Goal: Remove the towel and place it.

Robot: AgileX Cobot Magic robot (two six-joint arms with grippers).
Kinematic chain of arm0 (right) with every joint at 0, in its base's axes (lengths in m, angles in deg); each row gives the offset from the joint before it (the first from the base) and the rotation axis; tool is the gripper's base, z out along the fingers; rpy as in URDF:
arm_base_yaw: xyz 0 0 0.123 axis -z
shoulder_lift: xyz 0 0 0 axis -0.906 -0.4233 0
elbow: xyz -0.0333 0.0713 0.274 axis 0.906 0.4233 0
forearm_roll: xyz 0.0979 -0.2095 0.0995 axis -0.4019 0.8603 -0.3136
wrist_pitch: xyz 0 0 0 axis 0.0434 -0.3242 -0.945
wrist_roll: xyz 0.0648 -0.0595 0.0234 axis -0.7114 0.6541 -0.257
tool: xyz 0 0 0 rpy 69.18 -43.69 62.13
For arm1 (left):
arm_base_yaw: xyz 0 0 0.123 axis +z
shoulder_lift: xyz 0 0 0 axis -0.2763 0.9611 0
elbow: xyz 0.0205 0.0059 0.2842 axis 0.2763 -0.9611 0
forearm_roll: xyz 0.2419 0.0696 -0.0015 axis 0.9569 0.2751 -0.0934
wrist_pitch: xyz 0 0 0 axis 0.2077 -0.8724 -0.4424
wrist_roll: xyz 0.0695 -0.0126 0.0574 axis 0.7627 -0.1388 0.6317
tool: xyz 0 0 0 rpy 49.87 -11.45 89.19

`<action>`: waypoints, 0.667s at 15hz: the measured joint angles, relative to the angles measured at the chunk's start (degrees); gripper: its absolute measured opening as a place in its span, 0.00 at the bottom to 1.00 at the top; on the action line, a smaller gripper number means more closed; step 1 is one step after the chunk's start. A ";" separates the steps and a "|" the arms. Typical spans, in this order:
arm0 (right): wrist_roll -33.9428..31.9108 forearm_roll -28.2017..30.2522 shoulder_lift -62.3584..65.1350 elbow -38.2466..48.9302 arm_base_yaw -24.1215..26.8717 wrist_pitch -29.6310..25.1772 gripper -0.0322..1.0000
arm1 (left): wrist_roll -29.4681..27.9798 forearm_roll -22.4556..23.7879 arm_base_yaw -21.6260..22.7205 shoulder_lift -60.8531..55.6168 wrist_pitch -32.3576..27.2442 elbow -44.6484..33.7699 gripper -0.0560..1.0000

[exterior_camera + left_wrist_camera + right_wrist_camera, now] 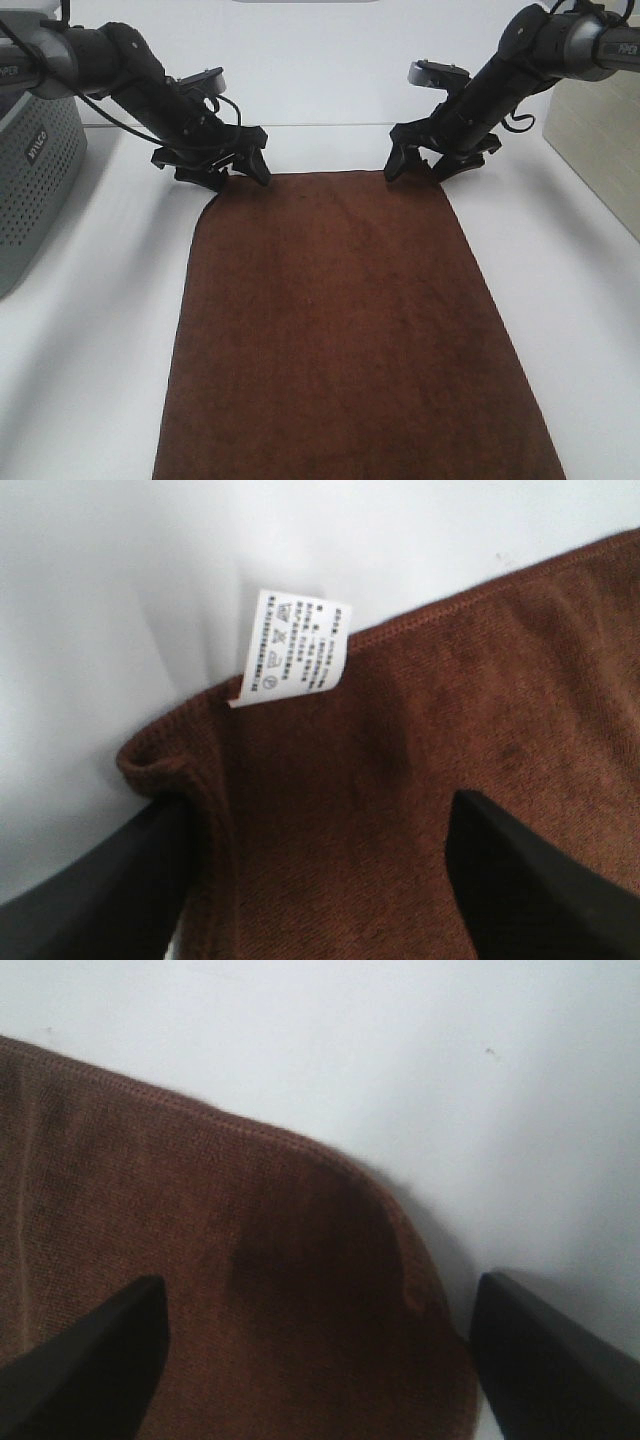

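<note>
The towel (340,330) is a dark brown terry cloth lying flat on the white table, its far short edge near both grippers. My left gripper (240,180) is open over the towel's far left corner. In the left wrist view the towel (420,760) lies between the gripper's (320,880) fingers (100,890), its white tag (293,645) sits at the edge, and the corner is slightly bunched. My right gripper (415,172) is open over the far right corner. In the right wrist view the gripper (320,1360) straddles the rounded towel corner (250,1260).
A grey perforated basket (30,170) stands at the left edge of the table. A beige box (600,140) stands at the right. White table surface (90,330) shows on both sides of the towel.
</note>
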 joint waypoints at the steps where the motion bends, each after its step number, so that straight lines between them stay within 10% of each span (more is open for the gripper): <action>1: 0.00 0.86 -0.06 0.00 0.00 0.40 0.75 | -0.29 0.11 -0.06 0.11 0.23 0.00 0.62; 7: 0.00 2.81 -0.69 0.00 0.00 4.24 0.28 | -0.69 3.50 -0.06 0.57 0.92 0.00 0.12; 10: 0.00 3.38 -0.86 0.06 0.00 4.53 0.04 | 0.11 4.87 -0.06 0.57 1.03 0.00 0.05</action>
